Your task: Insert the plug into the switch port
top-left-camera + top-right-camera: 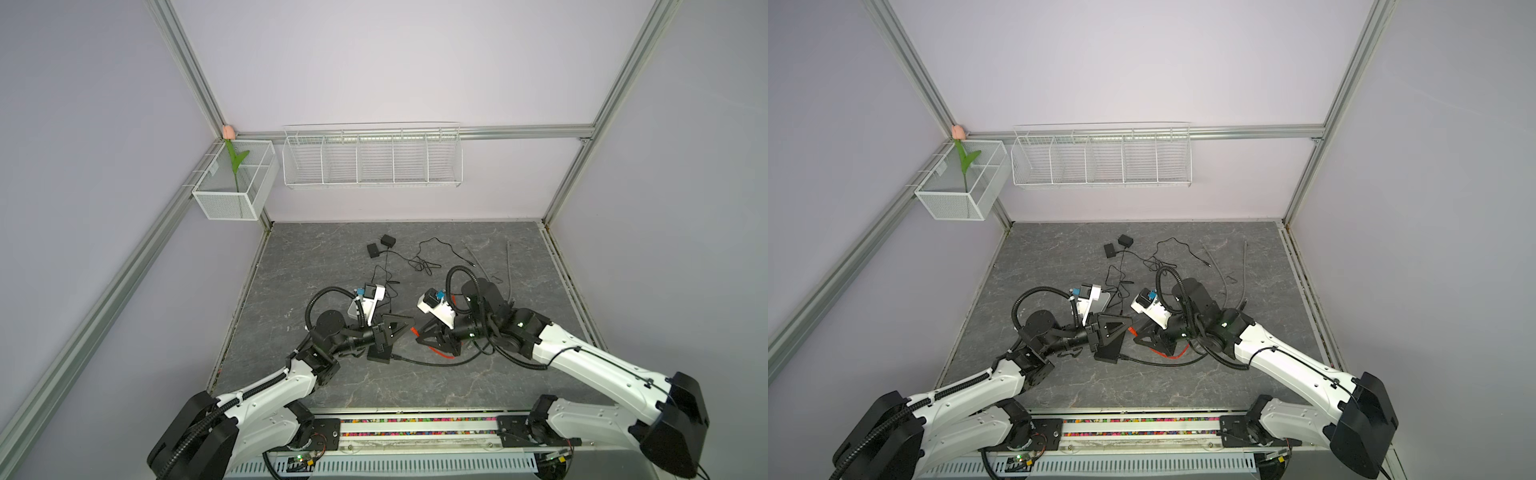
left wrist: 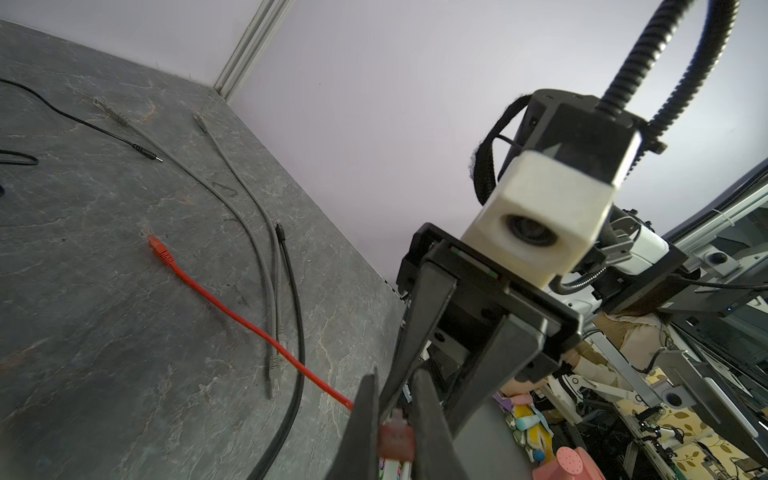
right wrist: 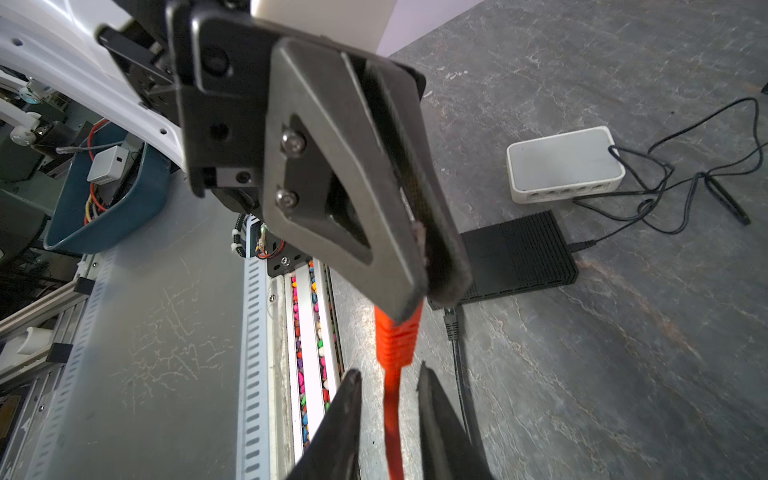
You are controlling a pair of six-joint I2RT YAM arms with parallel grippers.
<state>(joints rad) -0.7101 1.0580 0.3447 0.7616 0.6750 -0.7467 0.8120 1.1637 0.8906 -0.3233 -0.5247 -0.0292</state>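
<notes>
your left gripper (image 3: 428,297) was shut tight on the orange plug (image 3: 397,336). the fingers pinched the clip end and the ribbed boot stuck out past the tips. the left wrist view showed the same thing, with the plug wedged between both fingers and no gap.

your right gripper (image 3: 386,372) was partly open, one finger on each side of the orange cable (image 2: 232,311) just behind the boot. a sliver of gap showed on both sides, so it had no hold on the cable.

you held the plug between the two grippers, which met tip to tip mid-table in both top views. the plug was in the air, well above the table and to the right of the black switch (image 3: 519,249), and not in any port.

the black switch lay flat on the grey table (image 3: 623,353). a black cable (image 3: 451,324) was plugged into its front face and a thin lead ran into its side. the white switch (image 3: 561,160) sat near it but apart, its port row facing the right wrist camera and a thin black lead at its corner.

the orange cable trailed from the left gripper across the table to its other plug (image 2: 157,247), which lay loose. grey cables (image 2: 274,365) and a thicker black one (image 2: 300,332) lay beside it, and the orange cable crossed over them.
</notes>
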